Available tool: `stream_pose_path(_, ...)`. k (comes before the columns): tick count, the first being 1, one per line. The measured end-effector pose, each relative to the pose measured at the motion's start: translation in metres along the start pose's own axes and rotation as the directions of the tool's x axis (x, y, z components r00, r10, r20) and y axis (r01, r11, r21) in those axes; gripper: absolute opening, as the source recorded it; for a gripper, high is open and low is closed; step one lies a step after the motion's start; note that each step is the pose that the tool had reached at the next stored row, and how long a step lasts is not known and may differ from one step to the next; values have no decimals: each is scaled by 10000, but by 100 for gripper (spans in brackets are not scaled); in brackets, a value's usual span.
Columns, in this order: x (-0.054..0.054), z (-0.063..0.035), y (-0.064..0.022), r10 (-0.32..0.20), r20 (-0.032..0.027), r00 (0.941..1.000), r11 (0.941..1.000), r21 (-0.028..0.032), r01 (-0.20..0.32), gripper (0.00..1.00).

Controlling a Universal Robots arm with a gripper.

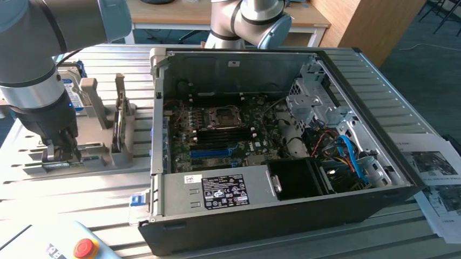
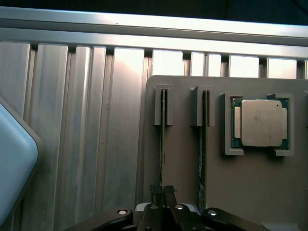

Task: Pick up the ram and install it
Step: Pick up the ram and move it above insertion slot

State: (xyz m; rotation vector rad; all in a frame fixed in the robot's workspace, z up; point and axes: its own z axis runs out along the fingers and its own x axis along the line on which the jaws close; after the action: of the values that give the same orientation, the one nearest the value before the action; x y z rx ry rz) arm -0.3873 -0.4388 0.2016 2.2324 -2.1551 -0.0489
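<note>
Green ram (image 2: 162,144), grey holder (image 2: 183,166), black case (image 1: 288,217)

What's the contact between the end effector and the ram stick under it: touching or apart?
Touching. The wrist view shows the end effector closed on both sides of the ram stick, no gap.

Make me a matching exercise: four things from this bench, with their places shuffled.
1 ram
2 processor
3 red button
4 printed sheets

A square recess of the holder
B exterior view's right of the computer case
C on edge in the holder, gripper shut on it
D on a pale box

Pairs: 1-C, 2-A, 3-D, 4-B
</note>
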Motion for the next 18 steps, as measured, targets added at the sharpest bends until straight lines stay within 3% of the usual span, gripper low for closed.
stream_pose_path(8, 0, -14, 1, 1, -1, 10000, 10000, -1, -1, 11)
stream_pose_path(18, 1, -130, 7, 0, 0, 10000, 10000, 0, 0, 11)
